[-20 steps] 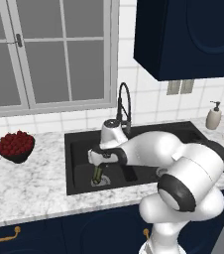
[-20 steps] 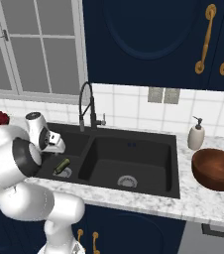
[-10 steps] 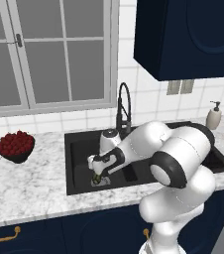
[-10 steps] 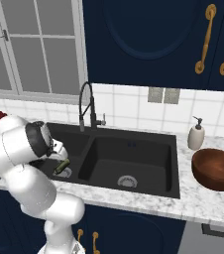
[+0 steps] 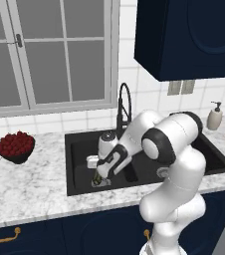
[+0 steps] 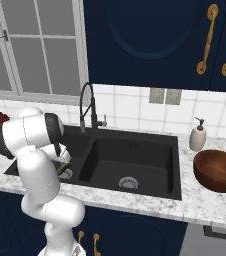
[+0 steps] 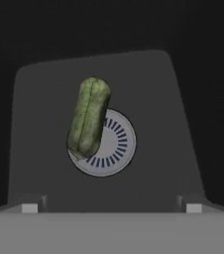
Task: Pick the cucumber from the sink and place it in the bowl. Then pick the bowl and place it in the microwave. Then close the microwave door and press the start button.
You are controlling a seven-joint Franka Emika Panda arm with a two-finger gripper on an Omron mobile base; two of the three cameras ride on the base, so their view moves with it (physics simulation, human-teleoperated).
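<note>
Lowered into the left basin of the matte black double sink point(image 5: 79, 164), the gripper point(image 5: 98, 178) with jaws spread wide, holding nothing. Lying on the basin floor, a short, stubby cucumber point(image 7: 88, 117): bumpy mottled-green skin, rounded ends, one end resting over the round silver slotted drain point(image 7: 109, 149), the other pointing away across the smooth dark floor. Seen from the hand, framed between the two fingertips point(image 7: 29, 208) at the bottom corners, untouched by either. In the left base view, just a sliver of green below the white hand; in the right base view, a green strip point(image 6: 62, 167) beside the arm's lower link.

Behind the divider, a black arched spring faucet point(image 6: 87, 107). Around the sink, a glossy white marble worktop point(image 6: 150, 202) with grey veining. On the right side of it, well apart from the cucumber, a wide round reddish-brown bowl point(image 6: 219, 170), wood-like, darker inside. Just behind that, a cream pump soap bottle point(image 6: 198, 136). At the far left, a small dark bowl heaped with red berries point(image 5: 16, 147). Above, navy cabinets with brass handles point(image 6: 205, 39).
</note>
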